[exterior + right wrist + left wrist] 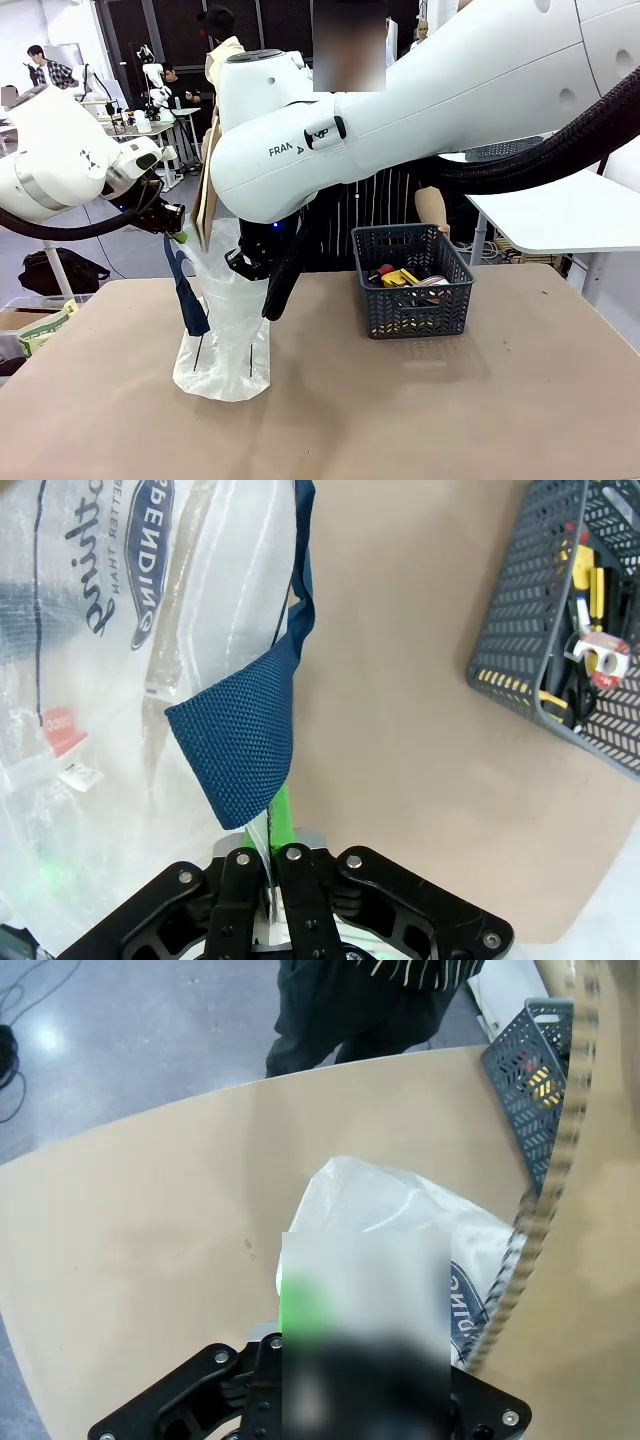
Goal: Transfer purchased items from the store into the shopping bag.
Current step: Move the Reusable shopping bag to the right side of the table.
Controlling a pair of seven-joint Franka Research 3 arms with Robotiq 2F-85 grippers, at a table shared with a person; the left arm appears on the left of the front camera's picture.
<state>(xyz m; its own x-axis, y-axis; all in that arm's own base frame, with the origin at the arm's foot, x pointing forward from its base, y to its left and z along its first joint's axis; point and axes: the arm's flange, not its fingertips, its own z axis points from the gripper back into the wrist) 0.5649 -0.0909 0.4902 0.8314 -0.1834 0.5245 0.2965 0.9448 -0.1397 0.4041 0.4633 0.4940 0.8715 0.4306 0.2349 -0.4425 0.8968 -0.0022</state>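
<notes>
**A:** Which step is in hand?

**B:** Holding the bag open, I judge. The shopping bag (222, 345) stands upright on the table (450, 400), left of centre, with its mouth up. 2 grippers are at its rim, on opposite sides.

**A:** Gripper states?

**B:** The right gripper (272, 825) is clamped; its jaws meet on the thin film of the rim, right where the navy strap (245, 740) folds over. The left gripper (178, 236) is also closed, up at the far-left rim. A strap hangs straight down from it, so I take it as pinching the bag there. The left wrist view is too blurred to confirm contact.

**A:** And the goods?

**B:** A spiral notebook is over the bag's mouth; the other purchased items (405, 279) lie in the basket (408, 310), which sits well apart from the bag, to the right. I can make out yellow, red and something round with white. I cannot tell whether the bag already holds anything. A person (380, 210) stands just behind the basket.

**A:** What does the next move call for?

**B:** Both grippers are occupied, so there are 2 options. Either the person drops items in while the mouth is held wide, or 1 gripper lets go and reaches for the basket. With the second option the rim is likely to sag shut.
</notes>
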